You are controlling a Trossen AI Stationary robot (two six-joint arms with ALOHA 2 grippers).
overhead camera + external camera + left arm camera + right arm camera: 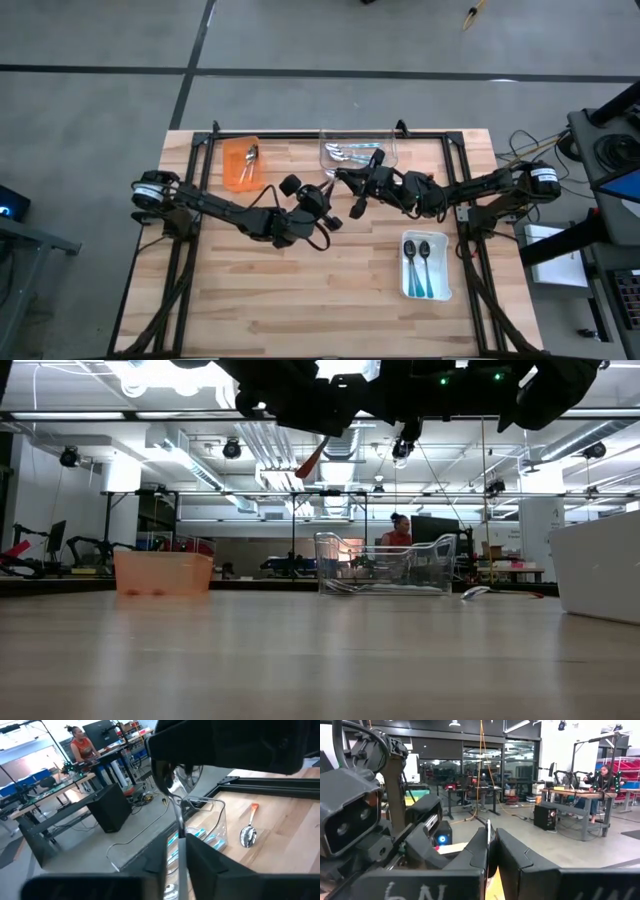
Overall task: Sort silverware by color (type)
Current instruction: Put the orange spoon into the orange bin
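Your two arms met in the air above the middle of the desk (300,300), toward its far edge and just in front of the clear tray (390,148).

Your right gripper (490,855) had its fingers pressed together on the bowl end of a spoon (172,805). The spoon was lifted clear of the desk, with its shiny bowl at the right gripper's fingertips. From table height an orange tip showed hanging under the grippers, and it looked like the end of the spoon's handle.

Your left gripper (176,865) faced the right one, with the spoon's handle running down between its fingers. The gap between them was narrow, but I could not tell whether they were pressing on the handle or only standing beside it.

Here is where the other silverware lay:
- A second orange-handled spoon (248,834) lay flat on the bare wood near the clear tray, outside it.
- The clear tray, at the middle of the far edge, held several spoons (350,152), some with teal handles.
- The orange tray (232,175), toward the far left corner, held silverware (250,153) whose colour I could not make out.
- The white tray (408,285), toward the near right corner, held two teal-handled spoons (418,262) side by side.
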